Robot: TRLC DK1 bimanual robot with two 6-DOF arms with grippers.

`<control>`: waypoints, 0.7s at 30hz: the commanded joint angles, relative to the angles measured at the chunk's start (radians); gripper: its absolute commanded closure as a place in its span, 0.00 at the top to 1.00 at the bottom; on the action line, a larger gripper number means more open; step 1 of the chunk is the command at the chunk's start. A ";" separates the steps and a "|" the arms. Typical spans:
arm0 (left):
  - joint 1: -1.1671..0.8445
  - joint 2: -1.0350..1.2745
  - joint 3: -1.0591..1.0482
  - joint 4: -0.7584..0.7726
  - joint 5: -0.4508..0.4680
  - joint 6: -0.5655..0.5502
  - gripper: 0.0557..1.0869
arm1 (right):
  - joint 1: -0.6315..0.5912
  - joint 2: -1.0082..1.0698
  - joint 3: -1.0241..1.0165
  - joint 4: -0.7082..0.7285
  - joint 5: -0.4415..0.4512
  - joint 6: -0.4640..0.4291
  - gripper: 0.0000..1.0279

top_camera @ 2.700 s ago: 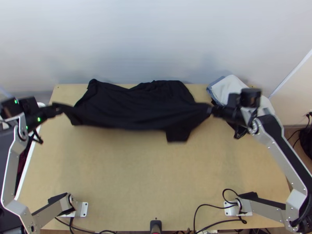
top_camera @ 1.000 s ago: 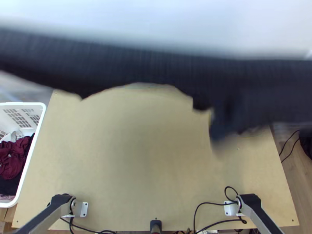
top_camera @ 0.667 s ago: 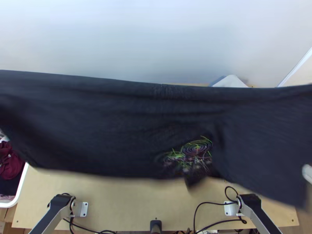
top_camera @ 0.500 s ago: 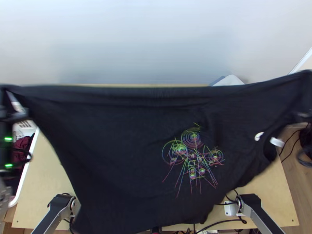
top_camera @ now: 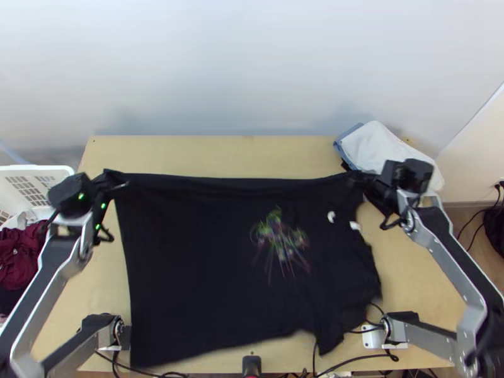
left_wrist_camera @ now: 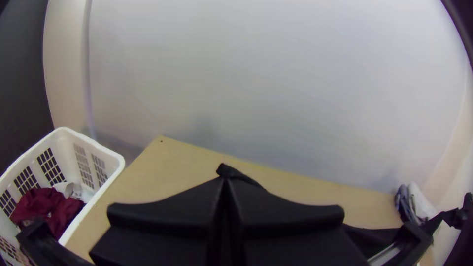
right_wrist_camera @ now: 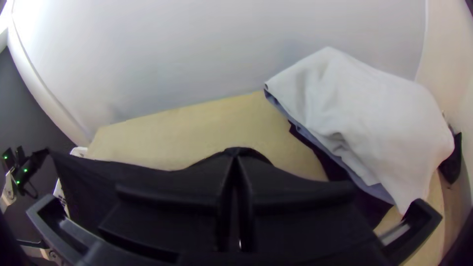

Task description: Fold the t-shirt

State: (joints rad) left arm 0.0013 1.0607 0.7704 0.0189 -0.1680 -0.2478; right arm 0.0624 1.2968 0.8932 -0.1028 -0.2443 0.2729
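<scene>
In the top view, my left hand (top_camera: 113, 180) and right hand (top_camera: 356, 179) each pinch the far edge of the black t-shirt (top_camera: 195, 252), near its two ends; it spreads from there over the counter (top_camera: 214, 155) toward me, print showing. In the left wrist view, my left hand (left_wrist_camera: 224, 181) is closed on dark cloth, with the white basket (left_wrist_camera: 120, 165) beyond. In the right wrist view, my right hand (right_wrist_camera: 235, 156) grips cloth near the stacked clothes (right_wrist_camera: 364, 113)

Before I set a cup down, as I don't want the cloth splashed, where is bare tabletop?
Bare strip: far side of the table, beyond the black t-shirt. A smaller patch lies right of the shirt, nearer than the cloth pile. Crowded: the near edge, with cables and arm bases.
</scene>
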 commanded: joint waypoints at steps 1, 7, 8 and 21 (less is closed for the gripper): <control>0.016 0.137 0.055 0.090 0.007 -0.030 0.04 | -0.009 0.085 0.033 0.064 -0.003 0.020 0.03; 0.016 0.369 0.208 0.118 0.007 -0.034 0.04 | -0.026 0.263 0.190 0.055 -0.003 0.022 0.03; 0.017 0.404 0.234 0.118 0.007 -0.034 0.04 | -0.022 0.292 0.220 0.049 -0.003 0.023 0.03; 0.029 0.723 0.540 0.098 0.005 -0.057 0.04 | 0.014 0.588 0.564 -0.046 0.002 0.048 0.03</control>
State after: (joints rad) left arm 0.0139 1.7283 1.2469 0.1181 -0.1646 -0.2817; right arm 0.0647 1.8351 1.3731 -0.1272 -0.2436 0.2958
